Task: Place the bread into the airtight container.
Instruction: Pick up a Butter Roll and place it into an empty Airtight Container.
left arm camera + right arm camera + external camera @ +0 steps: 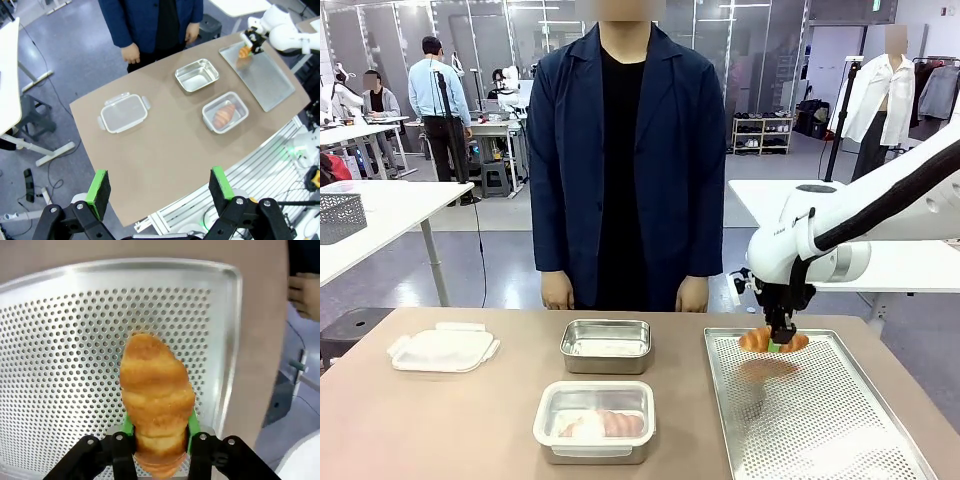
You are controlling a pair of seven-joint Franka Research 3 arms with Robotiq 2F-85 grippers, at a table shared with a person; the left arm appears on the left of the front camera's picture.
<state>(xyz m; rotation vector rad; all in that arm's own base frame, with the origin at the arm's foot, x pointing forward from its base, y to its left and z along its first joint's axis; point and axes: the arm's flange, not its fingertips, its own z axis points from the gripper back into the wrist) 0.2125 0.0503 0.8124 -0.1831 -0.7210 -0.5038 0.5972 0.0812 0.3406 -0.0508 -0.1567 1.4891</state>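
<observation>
Brown table [470,420], person standing behind it. Front view: right gripper [781,345] holds bread [755,340] just above perforated tray [840,420]. Right wrist view: green pads [193,421] pinch the bread's sides. Left wrist view: left gripper [159,192] spread wide, high over the table; far airtight container [197,75] empty.

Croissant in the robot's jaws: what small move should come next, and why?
Probably lift the croissant a little and carry it left toward the empty container. The right arm's jaws are shut on it just above the perforated tray, and the nearer container already holds one.
</observation>
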